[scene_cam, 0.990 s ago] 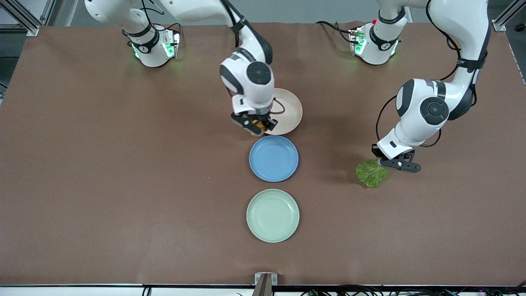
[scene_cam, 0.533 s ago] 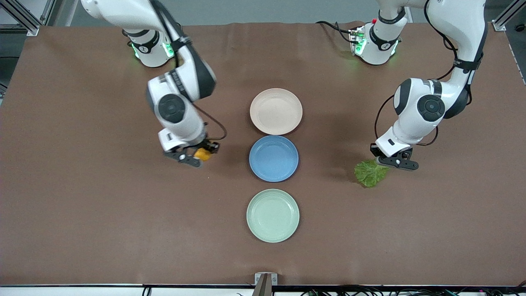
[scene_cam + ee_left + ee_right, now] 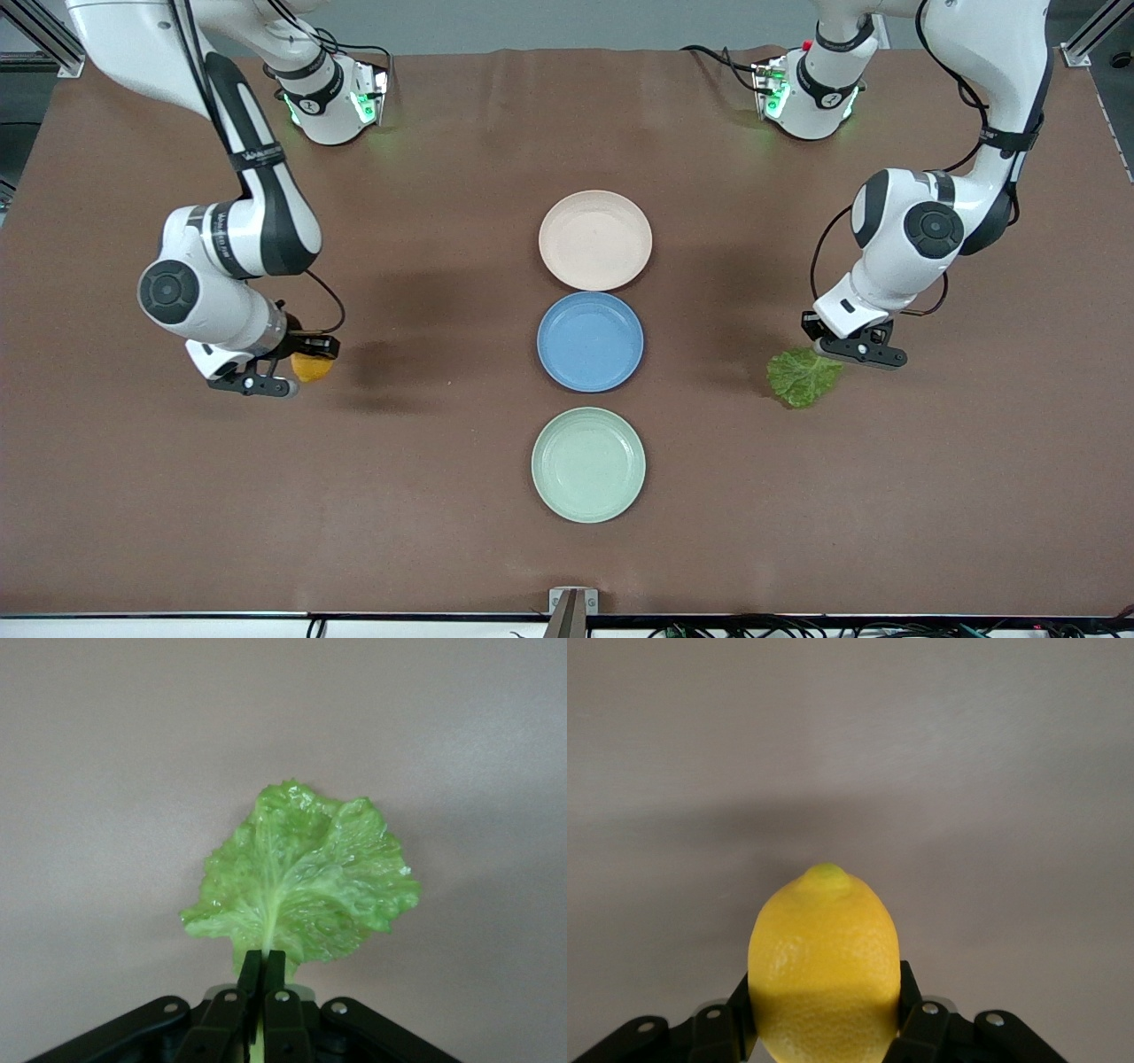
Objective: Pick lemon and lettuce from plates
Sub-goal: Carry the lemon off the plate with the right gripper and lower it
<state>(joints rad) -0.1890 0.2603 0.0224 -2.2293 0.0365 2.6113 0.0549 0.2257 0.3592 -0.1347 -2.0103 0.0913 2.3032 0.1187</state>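
Note:
My right gripper is shut on the yellow-orange lemon and holds it just above the bare table toward the right arm's end. In the right wrist view the lemon sits between the fingers. My left gripper is shut on the pale stem of the green lettuce, which hangs low over the table toward the left arm's end. In the left wrist view the lettuce spreads out from the closed fingertips. The pinkish-beige plate and the mint green plate lie bare in the table's middle.
A blue plate lies between the two other plates, also bare. The three plates form a line down the middle of the brown table. The arm bases stand along the edge farthest from the front camera.
My right gripper has carried the lemon from beside the pinkish-beige plate far toward the right arm's end of the table. My left gripper with the lettuce has barely moved.

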